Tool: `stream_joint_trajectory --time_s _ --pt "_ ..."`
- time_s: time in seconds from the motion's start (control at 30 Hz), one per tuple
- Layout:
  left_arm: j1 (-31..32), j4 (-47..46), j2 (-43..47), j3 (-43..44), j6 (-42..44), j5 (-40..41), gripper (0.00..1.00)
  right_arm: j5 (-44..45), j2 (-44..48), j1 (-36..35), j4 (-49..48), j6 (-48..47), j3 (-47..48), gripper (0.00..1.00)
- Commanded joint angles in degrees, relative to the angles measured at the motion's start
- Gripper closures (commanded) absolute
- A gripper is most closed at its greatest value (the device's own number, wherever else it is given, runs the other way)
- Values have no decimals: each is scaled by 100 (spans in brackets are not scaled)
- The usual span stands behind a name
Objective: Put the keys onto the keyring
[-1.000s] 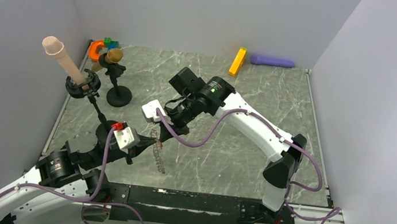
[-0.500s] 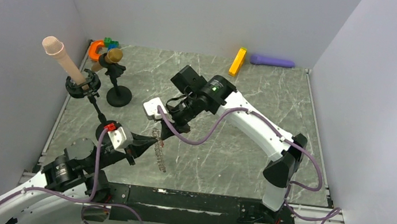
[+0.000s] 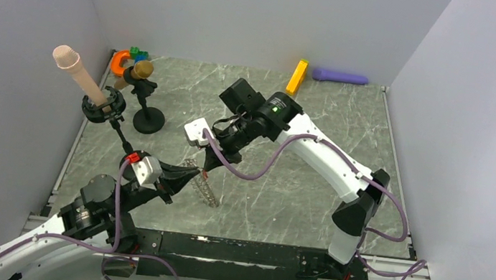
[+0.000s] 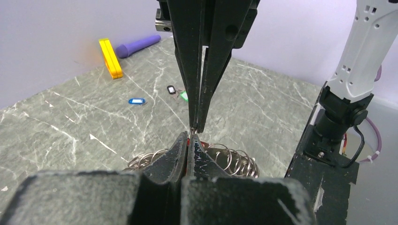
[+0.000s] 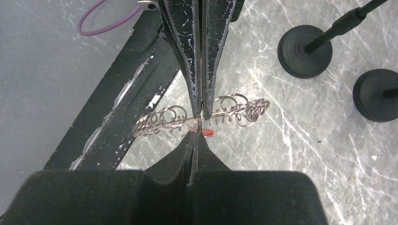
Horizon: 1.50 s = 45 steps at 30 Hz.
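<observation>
Top view: the tabletop (image 3: 296,190) is open right of centre, with walls (image 3: 247,17) on three sides. The left arm (image 3: 50,244) lies low and the right arm (image 3: 322,157) arches over. The left claw (image 3: 186,175) and right claw (image 3: 206,171) meet tip to tip, the keyring (image 3: 206,191) dangling beneath.

Left wrist: only here do the blue key (image 4: 136,101), black key (image 4: 171,89) and green key (image 4: 184,96) show, lying apart beyond.

Right wrist: both claws are pinched shut at the keyring's wire, the red key (image 5: 208,133) at their tips. Which claw grips what cannot be told.
</observation>
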State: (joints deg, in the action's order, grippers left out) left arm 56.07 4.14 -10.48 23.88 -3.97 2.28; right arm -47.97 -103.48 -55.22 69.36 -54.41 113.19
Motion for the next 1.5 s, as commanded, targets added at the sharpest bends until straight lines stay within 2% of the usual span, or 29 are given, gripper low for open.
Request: stream_joint_trajectory --time_s 0.0,0.7,1.47 --pt "-17 -1038 71 52 -144 216 100 -66 288 15 195 -56 125 100" --pt "-17 -2126 -307 -129 -254 508 100 3 321 152 -56 466 176 100" --pt "-18 -2795 -408 -408 -356 805 100 49 392 154 -180 912 -50 100"
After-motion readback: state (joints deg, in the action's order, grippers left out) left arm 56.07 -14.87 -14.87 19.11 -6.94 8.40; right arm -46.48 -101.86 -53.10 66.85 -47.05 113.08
